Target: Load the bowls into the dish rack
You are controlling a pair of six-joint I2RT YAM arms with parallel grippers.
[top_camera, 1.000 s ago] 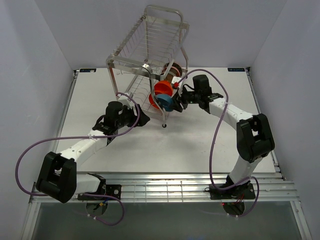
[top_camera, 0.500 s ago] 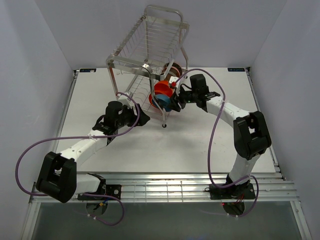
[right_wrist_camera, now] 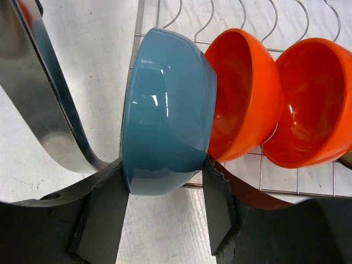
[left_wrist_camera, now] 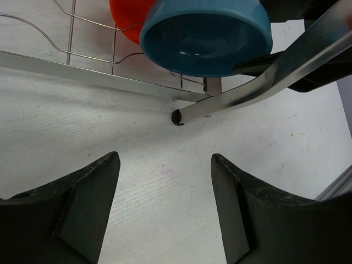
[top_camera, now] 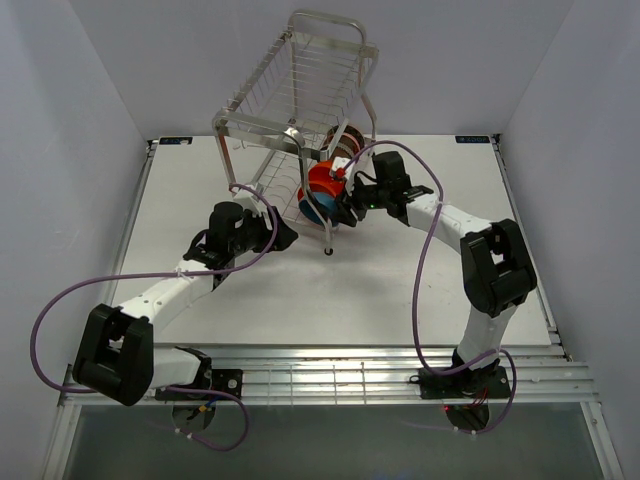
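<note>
The silver wire dish rack [top_camera: 300,90] stands at the back middle of the table. My right gripper [right_wrist_camera: 165,181] is shut on the blue bowl [right_wrist_camera: 165,110] and holds it on edge at the near end of the lower tier, against one orange bowl [right_wrist_camera: 247,99]. The second orange bowl [right_wrist_camera: 308,104] stands behind the first. In the top view the blue bowl [top_camera: 318,208] sits by the rack's front leg, with the right gripper [top_camera: 345,205] beside it. My left gripper [left_wrist_camera: 165,165] is open and empty, low over the table just in front of the rack. It sees the blue bowl [left_wrist_camera: 206,38] from its open side.
More bowls [top_camera: 345,140] stand further back in the lower tier, partly hidden by wires. The rack's slanted tubular leg [left_wrist_camera: 264,82] and its foot [left_wrist_camera: 177,116] lie just ahead of the left gripper. The upper basket [top_camera: 290,70] holds nothing that I can see.
My right gripper has moved slightly left and down with the blue bowl, still holding it against the orange bowls in the lower tier. The left arm has not moved.
</note>
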